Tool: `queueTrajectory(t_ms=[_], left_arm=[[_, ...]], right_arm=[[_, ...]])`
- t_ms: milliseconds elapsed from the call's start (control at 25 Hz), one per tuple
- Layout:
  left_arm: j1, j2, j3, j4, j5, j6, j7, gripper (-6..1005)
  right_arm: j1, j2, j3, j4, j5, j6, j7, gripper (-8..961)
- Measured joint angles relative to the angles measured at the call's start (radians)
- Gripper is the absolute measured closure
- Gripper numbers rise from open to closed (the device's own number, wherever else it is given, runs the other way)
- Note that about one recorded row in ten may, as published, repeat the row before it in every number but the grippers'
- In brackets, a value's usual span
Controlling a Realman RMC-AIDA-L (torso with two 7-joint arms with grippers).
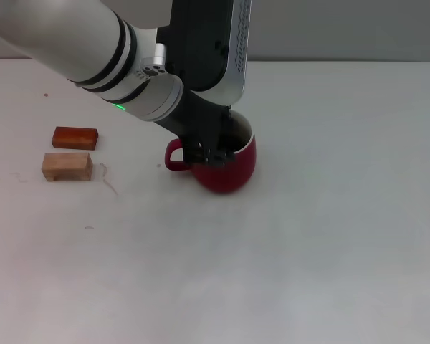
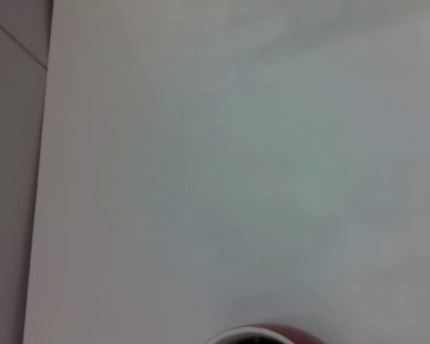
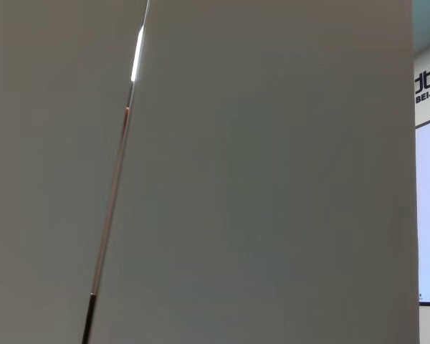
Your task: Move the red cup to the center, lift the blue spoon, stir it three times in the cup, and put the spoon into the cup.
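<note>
The red cup stands upright on the white table near the middle, its loop handle pointing toward the table's left. My left gripper reaches down over the cup's rim on the handle side and covers much of the opening. A sliver of the cup's whitish rim shows in the left wrist view. The blue spoon is not in view in any frame. My right arm is out of view; its wrist view shows a grey panel and part of a sign and a screen.
A small reddish-brown block and a pale wooden block lie at the left of the table, well away from the cup. The table's edge shows in the left wrist view.
</note>
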State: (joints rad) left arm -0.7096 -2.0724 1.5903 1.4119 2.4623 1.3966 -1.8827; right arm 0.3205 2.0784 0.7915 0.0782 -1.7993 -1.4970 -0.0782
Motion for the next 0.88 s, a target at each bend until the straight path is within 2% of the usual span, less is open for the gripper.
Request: queueTrajectory(t_ms=[120, 200, 240, 360, 400, 480, 520, 560, 600, 680, 720, 760, 800, 840, 880], left_arm=[[0.002, 0.0, -0.002, 0.003, -0.008, -0.01, -0.001, 613], [0.015, 0.003, -0.054, 0.033, -0.094, -0.023, -0.001, 520], [0.015, 0.003, -0.054, 0.033, -0.094, -0.023, -0.001, 507], [0.041, 0.006, -0.191, 0.062, -0.278, -0.028, 0.025, 468], [0.069, 0.009, -0.317, 0.053, -0.476, -0.028, 0.075, 455], [0.091, 0.009, -0.419, 0.012, -0.631, -0.031, 0.12, 429], [0.091, 0.009, -0.419, 0.012, -0.631, -0.031, 0.12, 416], [0.102, 0.01, -0.471, -0.022, -0.725, -0.032, 0.142, 403], [0.12, 0.01, -0.558, -0.099, -0.885, -0.038, 0.171, 403], [0.12, 0.01, -0.558, -0.099, -0.885, -0.038, 0.171, 403], [0.134, 0.009, -0.615, -0.162, -0.991, -0.045, 0.186, 403], [0.152, 0.009, -0.719, -0.333, -1.208, -0.057, 0.236, 403], [0.159, 0.01, -0.768, -0.424, -1.309, -0.06, 0.272, 403], [0.159, 0.01, -0.768, -0.424, -1.309, -0.06, 0.272, 403], [0.163, 0.011, -0.803, -0.483, -1.364, -0.06, 0.303, 403]], right_arm=[[-0.001, 0.0, 0.0, -0.001, 0.0, 0.0, 0.0, 269], [-0.005, 0.0, 0.0, -0.002, 0.0, 0.0, 0.0, 269], [-0.005, 0.0, 0.0, -0.002, 0.0, 0.0, 0.0, 269], [-0.006, 0.0, 0.0, -0.003, 0.0, 0.001, 0.0, 269], [-0.006, -0.001, 0.0, -0.003, 0.002, 0.001, 0.0, 269], [-0.006, -0.001, 0.002, -0.004, 0.002, 0.001, 0.0, 269], [-0.006, -0.001, 0.002, -0.004, 0.002, 0.001, 0.0, 269], [-0.006, -0.001, 0.003, -0.005, 0.003, 0.001, 0.0, 269], [-0.006, -0.002, 0.007, -0.007, 0.005, 0.001, 0.0, 269], [-0.006, -0.003, 0.009, -0.009, 0.005, 0.001, 0.0, 269], [-0.006, -0.003, 0.009, -0.009, 0.005, 0.001, 0.0, 269], [-0.005, -0.003, 0.01, -0.013, 0.006, 0.001, 0.0, 269], [-0.001, -0.003, 0.014, -0.02, 0.006, 0.002, 0.0, 269], [-0.001, -0.003, 0.014, -0.02, 0.006, 0.002, 0.0, 269], [-0.001, -0.003, 0.018, -0.022, 0.007, 0.001, 0.0, 269]])
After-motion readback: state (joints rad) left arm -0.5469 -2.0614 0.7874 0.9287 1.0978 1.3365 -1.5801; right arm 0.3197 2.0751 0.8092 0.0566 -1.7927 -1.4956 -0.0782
